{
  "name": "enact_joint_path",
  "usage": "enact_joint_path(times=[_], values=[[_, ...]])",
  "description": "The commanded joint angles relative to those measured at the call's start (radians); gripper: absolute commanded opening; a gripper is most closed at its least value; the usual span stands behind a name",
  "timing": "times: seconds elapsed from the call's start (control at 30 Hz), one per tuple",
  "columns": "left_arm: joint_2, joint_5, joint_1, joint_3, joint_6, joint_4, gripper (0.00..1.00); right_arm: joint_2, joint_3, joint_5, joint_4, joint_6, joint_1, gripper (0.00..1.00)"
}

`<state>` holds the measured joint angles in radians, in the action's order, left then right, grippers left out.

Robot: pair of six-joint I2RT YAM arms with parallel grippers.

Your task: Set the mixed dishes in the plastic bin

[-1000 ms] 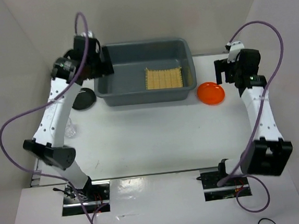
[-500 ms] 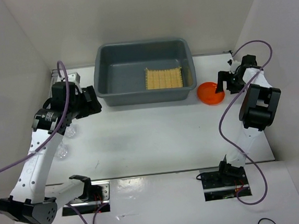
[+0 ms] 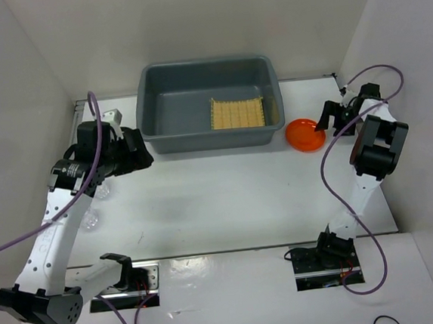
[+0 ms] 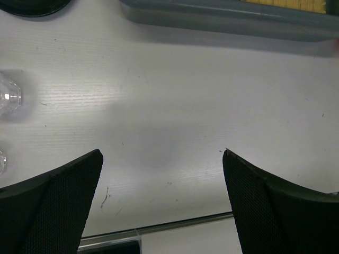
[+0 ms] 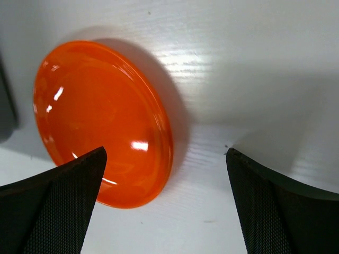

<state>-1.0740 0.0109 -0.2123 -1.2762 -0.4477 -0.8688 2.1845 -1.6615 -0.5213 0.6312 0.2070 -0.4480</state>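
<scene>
Holding the yellow mat (image 3: 236,113), the plastic bin (image 3: 199,141) stands on the table (image 3: 220,199), orange plate (image 5: 100,121) just right. The right gripper (image 5: 165,152) gapes over that plate; the left gripper (image 4: 161,153), released, hangs by two cups (image 4: 8,95).

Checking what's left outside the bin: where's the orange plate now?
In the top view, the orange plate lies on the table at the right, just off the plastic bin at its near right corner, with the open right gripper beside it.

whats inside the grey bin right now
Only the yellow woven mat shows inside the grey bin, flat on its floor toward the right end. The near wall hides a thin strip of floor, so that part cannot be checked.
</scene>
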Motion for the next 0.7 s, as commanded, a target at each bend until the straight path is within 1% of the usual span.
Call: enact_joint_path(times=[0.0, 0.1, 0.17, 0.2, 0.27, 0.4, 0.43, 0.53, 0.57, 0.6, 0.63, 0.67], values=[[0.052, -0.037, 0.005, 0.021, -0.012, -0.010, 1.00, 0.115, -0.024, -0.086, 0.005, -0.030, 0.008, 0.98], [0.075, -0.046, 0.005, 0.034, -0.034, -0.019, 1.00, 0.156, -0.049, -0.134, 0.031, -0.040, 0.008, 0.98], [0.075, -0.046, 0.005, 0.034, -0.043, -0.019, 1.00, 0.168, -0.061, -0.158, 0.041, -0.040, 0.008, 0.93], [0.075, -0.046, 0.014, 0.034, -0.043, -0.019, 1.00, 0.178, -0.061, -0.169, 0.041, -0.040, 0.008, 0.86], [0.075, -0.046, 0.014, 0.034, -0.052, -0.019, 1.00, 0.178, -0.061, -0.178, 0.071, -0.040, 0.008, 0.79], [0.094, -0.046, 0.014, 0.064, -0.072, -0.019, 1.00, 0.166, 0.014, -0.189, 0.093, -0.040, 0.008, 0.70], [0.094, -0.046, 0.014, 0.064, -0.072, -0.007, 1.00, 0.166, 0.032, -0.189, 0.093, -0.040, 0.008, 0.63], [0.094, -0.055, 0.014, 0.075, -0.072, 0.002, 1.00, 0.153, 0.086, -0.216, 0.093, -0.040, 0.008, 0.53], [0.094, -0.055, 0.014, 0.075, -0.072, 0.002, 1.00, 0.144, 0.097, -0.229, 0.102, -0.040, 0.008, 0.53], [0.094, -0.055, 0.014, 0.084, -0.072, 0.011, 1.00, 0.144, 0.107, -0.229, 0.102, -0.040, 0.008, 0.49], [0.094, -0.055, 0.014, 0.084, -0.072, 0.011, 1.00, 0.144, 0.117, -0.229, 0.102, -0.040, 0.008, 0.45], [0.094, -0.055, 0.014, 0.084, -0.072, 0.011, 1.00, 0.135, 0.134, -0.238, 0.102, -0.040, 0.008, 0.36]])
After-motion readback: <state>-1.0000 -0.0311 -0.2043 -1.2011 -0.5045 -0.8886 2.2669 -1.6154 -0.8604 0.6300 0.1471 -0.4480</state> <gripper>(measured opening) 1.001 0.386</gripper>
